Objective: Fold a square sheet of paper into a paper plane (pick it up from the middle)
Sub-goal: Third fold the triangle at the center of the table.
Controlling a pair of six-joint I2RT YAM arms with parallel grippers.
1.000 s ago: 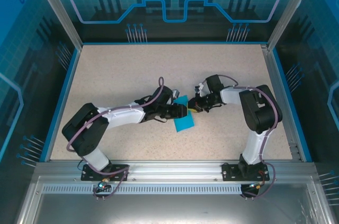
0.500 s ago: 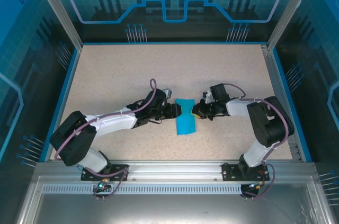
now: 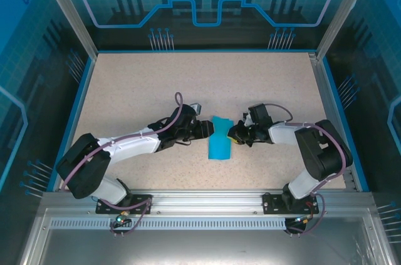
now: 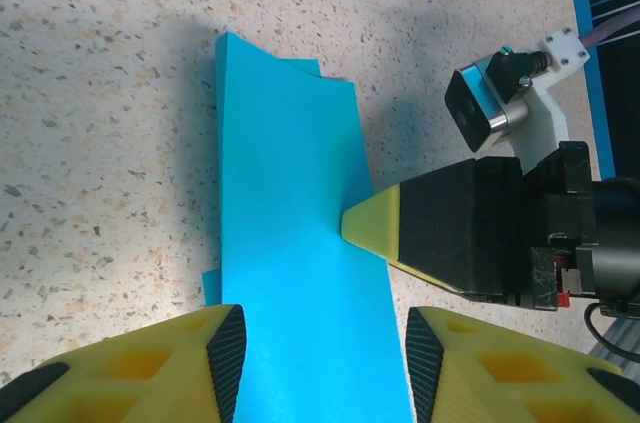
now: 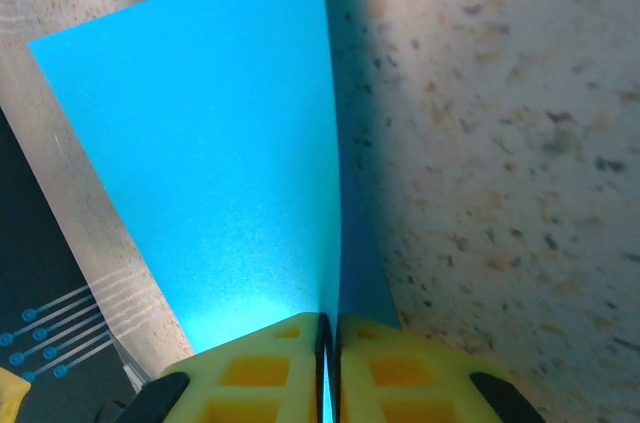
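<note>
While right gripper (image 5: 328, 328) is clamping the square sheet of paper (image 4: 290, 203) mid-fold, left gripper (image 4: 318, 343) is hovering near it, fingers apart, probably needing crease-pressing next.

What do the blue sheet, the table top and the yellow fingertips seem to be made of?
The blue sheet: probably thin matte paper; it lies in crisp folded layers and curls where lifted. The table top: hard, matte, beige with dark speckles, perhaps stone-effect laminate or composite; the look leaves it open. The yellow fingertips: matte moulded plastic or rubber, with recessed pockets.

2 white-and-black arms (image 3: 131, 146), purple cables (image 3: 177, 103), yellow end effector fingertips (image 4: 140, 373)
</note>
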